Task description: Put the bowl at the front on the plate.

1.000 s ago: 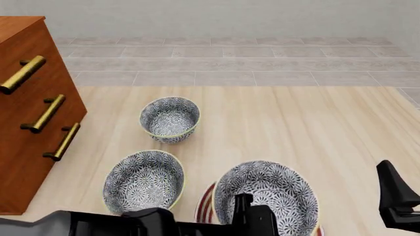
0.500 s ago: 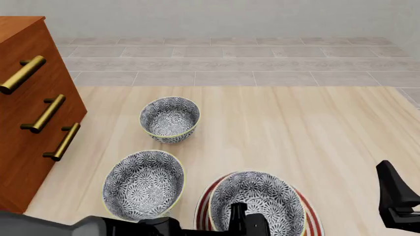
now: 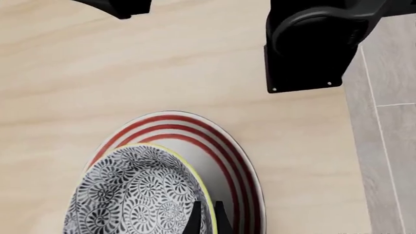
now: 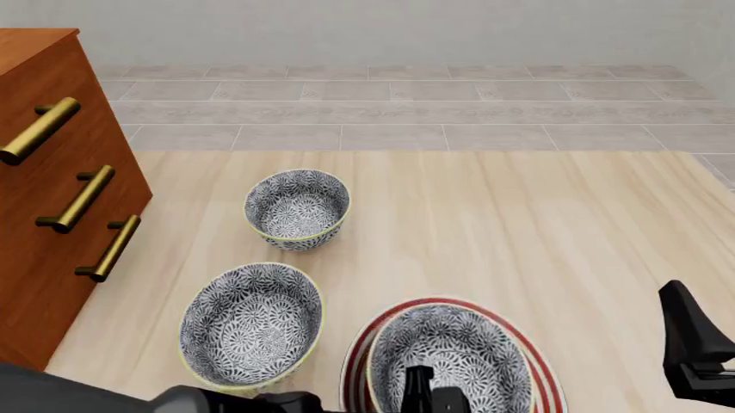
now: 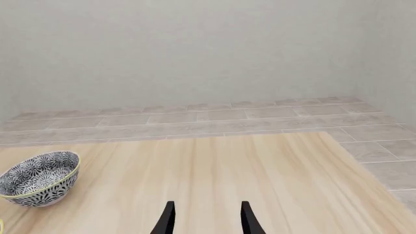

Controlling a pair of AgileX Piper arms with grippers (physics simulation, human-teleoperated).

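The bowl, white with a dark blue-grey floral pattern and a yellow-green rim, sits inside the red-ringed white plate at the table's front. The left wrist view shows the same bowl on the plate. My left gripper is at the bowl's near rim. Its two thin fingers are pinched shut on that rim, as the left wrist view shows at the left gripper. My right gripper is open and holds nothing; it hovers over bare table to the right of the plate.
Two look-alike bowls stand to the left: one beside the plate, one further back, which also appears as a bowl in the right wrist view. A wooden drawer cabinet lines the left edge. The right arm stands at the front right.
The bowl has come down onto the plate with my left gripper still on its rim, and more of the plate's red rings now show. The right arm has not moved.
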